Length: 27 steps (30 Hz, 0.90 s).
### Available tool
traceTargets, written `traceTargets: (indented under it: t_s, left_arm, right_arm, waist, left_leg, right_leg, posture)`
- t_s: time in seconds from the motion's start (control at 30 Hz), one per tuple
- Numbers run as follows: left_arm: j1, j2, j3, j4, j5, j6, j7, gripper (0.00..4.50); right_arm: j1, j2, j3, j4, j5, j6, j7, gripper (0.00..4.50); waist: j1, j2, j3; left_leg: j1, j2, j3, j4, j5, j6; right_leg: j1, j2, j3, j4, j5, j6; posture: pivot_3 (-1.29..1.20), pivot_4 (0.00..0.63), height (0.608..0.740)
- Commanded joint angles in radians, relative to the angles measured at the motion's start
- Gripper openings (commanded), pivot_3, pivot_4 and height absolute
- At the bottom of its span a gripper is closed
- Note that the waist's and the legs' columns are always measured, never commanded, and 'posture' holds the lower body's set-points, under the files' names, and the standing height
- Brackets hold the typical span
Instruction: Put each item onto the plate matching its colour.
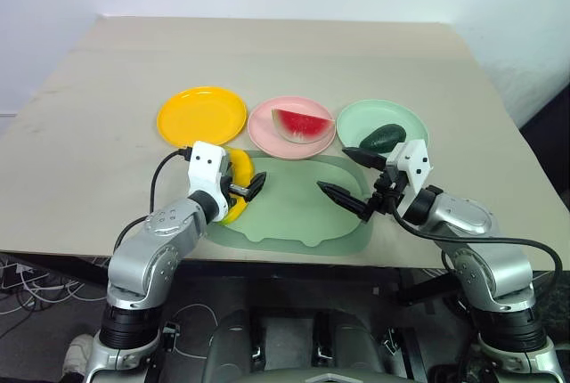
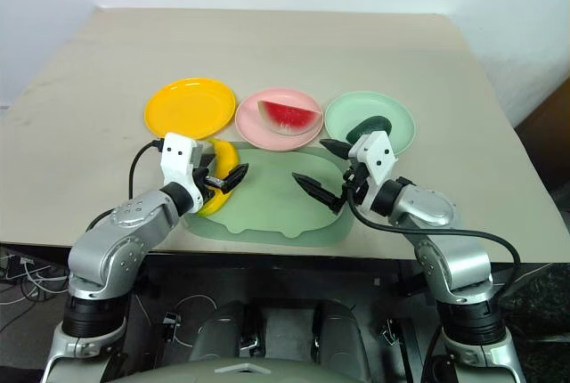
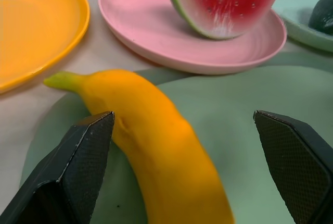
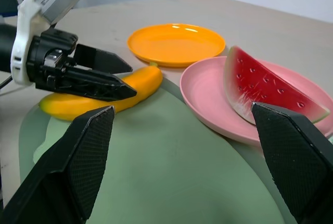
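One item left to sort: banana (image 1: 239, 189) lies at the lower left-centre of the head view, on the left edge of the pale green tray (image 1: 303, 223), just below the yellow plate (image 1: 202, 116) and apart from it. Watermelon (image 1: 302, 124) already sits on the pink plate (image 1: 267, 129), avocado (image 1: 383, 138) on the green plate (image 1: 356, 125). Banana looks like a light, stiff plastic toy with a smooth, probably slick skin; its curve means a pinch near either tapered end could squirt it out, so the thick middle, taken across its width, looks the best hold. Left gripper (image 3: 187, 146) is wide open and empty, one finger just beside the banana's flank, the other well out over the tray; the banana's middle sits between them in the wrist view, touch not clear. Left forearm reaches in from lower left, gripper angled slightly downward toward frame centre. Right gripper (image 1: 349, 178) also spread wide, holding nothing, hovering over the tray's right side, pointing roughly level toward the left, near the green plate.
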Motion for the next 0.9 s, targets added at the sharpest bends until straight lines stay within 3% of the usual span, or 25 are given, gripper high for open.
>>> traceTargets:
  t_s: [0.03, 0.37, 0.63, 0.9]
  left_arm:
    - [-0.039, -0.027, 0.025, -0.025, 0.002, 0.113, 0.061, 4.5]
    - [-0.123, -0.067, 0.084, 0.021, -0.019, 0.328, 0.082, 4.5]
    - [-0.157, -0.074, 0.124, 0.014, -0.026, 0.397, 0.056, 1.92]
    - [-0.217, -0.003, 0.107, 0.035, 0.06, 0.069, 0.0, 1.89]
  right_arm:
    - [0.011, -0.017, -0.022, -0.01, -0.007, -0.028, 0.0, 4.46]
    - [0.016, -0.019, -0.02, 0.055, -0.04, -0.101, 0.01, 4.46]
    - [0.01, -0.016, -0.006, 0.102, -0.074, -0.146, 0.013, 4.5]
    - [-0.007, 0.013, 0.015, 0.129, -0.078, -0.171, 0.024, 4.5]
  waist:
    - [0.001, 0.0, 0.0]
    - [0.001, -0.001, 0.0]
    - [0.0, -0.001, 0.0]
    - [0.003, -0.001, 0.0]
  left_leg:
    - [0.0, 0.0, 0.0, 0.0, 0.0, 0.0]
    - [0.0, 0.0, -0.001, 0.0, 0.0, 0.0]
    - [0.001, 0.0, -0.001, 0.0, 0.0, -0.001]
    - [0.0, -0.001, 0.0, 0.0, 0.001, -0.001]
  right_leg:
    - [0.0, 0.0, 0.0, 0.0, 0.0, 0.0]
    - [0.001, 0.0, 0.0, 0.0, 0.0, 0.0]
    - [0.001, 0.0, 0.0, 0.001, 0.0, 0.0]
    - [0.0, 0.0, 0.0, 0.001, 0.0, 0.0]
  posture:
    - [0.0, 0.15, 0.695]
    - [0.0, 0.15, 0.695]
    - [0.0, 0.15, 0.695]
    - [0.0, 0.15, 0.695]
